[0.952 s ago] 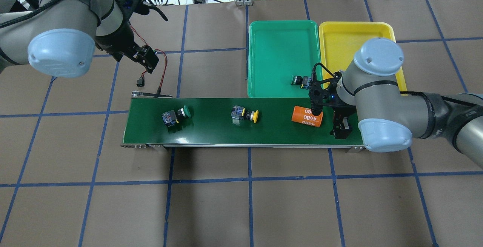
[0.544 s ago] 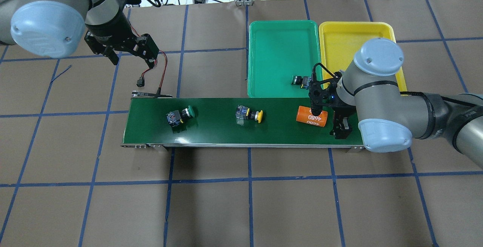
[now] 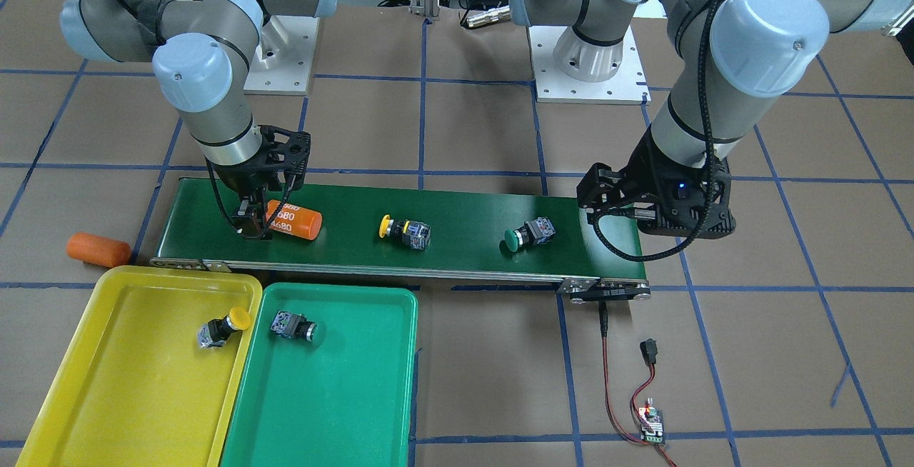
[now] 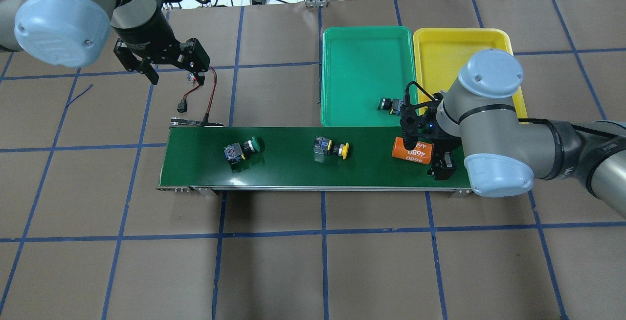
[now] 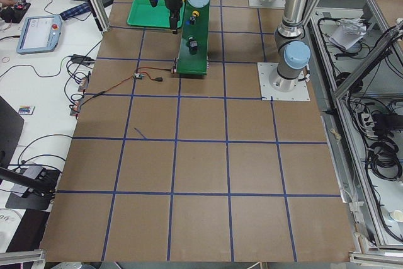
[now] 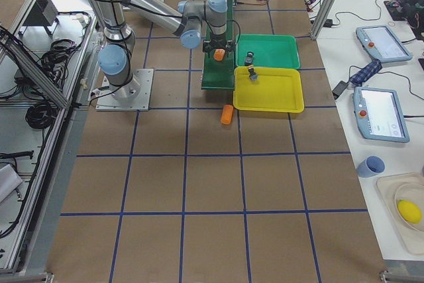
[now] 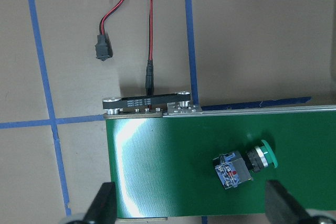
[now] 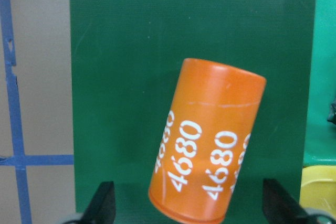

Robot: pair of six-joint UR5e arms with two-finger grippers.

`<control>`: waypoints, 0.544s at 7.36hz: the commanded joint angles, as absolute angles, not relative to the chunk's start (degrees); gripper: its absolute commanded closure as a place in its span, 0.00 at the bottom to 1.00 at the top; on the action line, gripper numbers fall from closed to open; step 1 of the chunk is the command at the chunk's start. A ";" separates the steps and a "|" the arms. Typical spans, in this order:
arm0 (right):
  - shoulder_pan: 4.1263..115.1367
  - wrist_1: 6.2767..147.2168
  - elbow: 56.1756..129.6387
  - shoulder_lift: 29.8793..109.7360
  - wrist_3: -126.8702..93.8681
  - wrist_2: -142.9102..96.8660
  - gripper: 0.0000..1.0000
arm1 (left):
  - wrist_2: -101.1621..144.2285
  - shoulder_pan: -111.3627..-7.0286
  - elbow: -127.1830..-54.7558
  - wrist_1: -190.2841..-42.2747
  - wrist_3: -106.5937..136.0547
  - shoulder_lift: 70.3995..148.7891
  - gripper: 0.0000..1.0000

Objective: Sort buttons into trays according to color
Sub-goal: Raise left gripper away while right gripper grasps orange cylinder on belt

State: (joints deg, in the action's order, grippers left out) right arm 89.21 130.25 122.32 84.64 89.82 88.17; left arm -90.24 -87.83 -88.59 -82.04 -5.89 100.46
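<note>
Conveyor belt (image 4: pixel 283 168): run on rightward since a second ago, carrying green button (image 4: pixel 242 149), yellow button (image 4: pixel 330 148) and orange 4680 cylinder (image 4: pixel 413 151) along; left gripper (image 4: pixel 171 65) turned in place meanwhile.
Right gripper (image 3: pixel 251 224): spread wide, low over belt's right end, with cylinder's end between the fingers.
Yellow button: mid-belt, on its side, cap pointing right, well left of right gripper, cylinder in between.
Step in hand: probably taking cylinder off belt; best closed on its sides, timed to belt's travel.
Left gripper: spread wide, high beyond belt's left end; green button below, nearer right finger.
Trays: side by side beyond belt's right end; green tray (image 4: pixel 364 41) holding green-capped button (image 3: pixel 294 327), yellow tray (image 4: pixel 459 38) holding yellow-capped button (image 3: pixel 223 328).
</note>
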 commanded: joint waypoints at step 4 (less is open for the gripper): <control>89.21 130.08 122.34 84.55 89.74 88.15 0.00 | -87.89 -87.18 -88.59 -82.88 -0.45 100.55 0.00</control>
